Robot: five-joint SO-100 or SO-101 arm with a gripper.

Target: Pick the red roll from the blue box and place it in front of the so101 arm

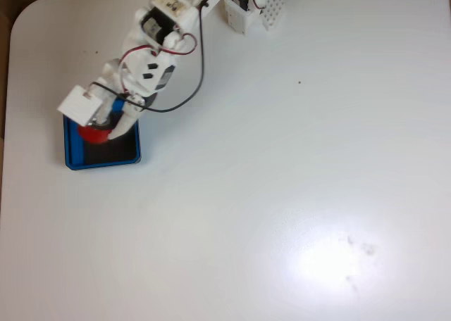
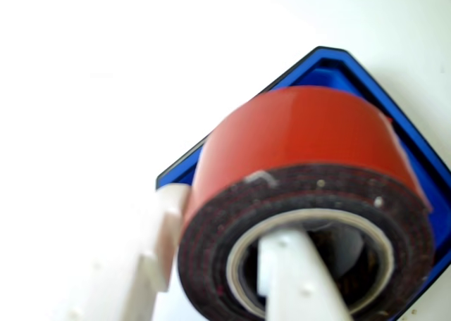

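From the fixed view, the so101 arm (image 1: 158, 36) reaches down over the blue box (image 1: 103, 162) at the table's (image 1: 296, 166) left side, and the red roll (image 1: 95, 133) sits at its gripper (image 1: 113, 127), above the tray's black floor.

In the wrist view the claw has the red roll (image 2: 310, 145) pinched, one finger (image 2: 296, 279) through the core, one outside; blue box (image 2: 416, 145) directly behind. I'd judge it grasped; carrying and placing remain.

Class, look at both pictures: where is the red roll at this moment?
In the fixed view the red roll sits at the left, over the blue box, under the gripper. The wrist view shows one of the fingers through its core, another outside.
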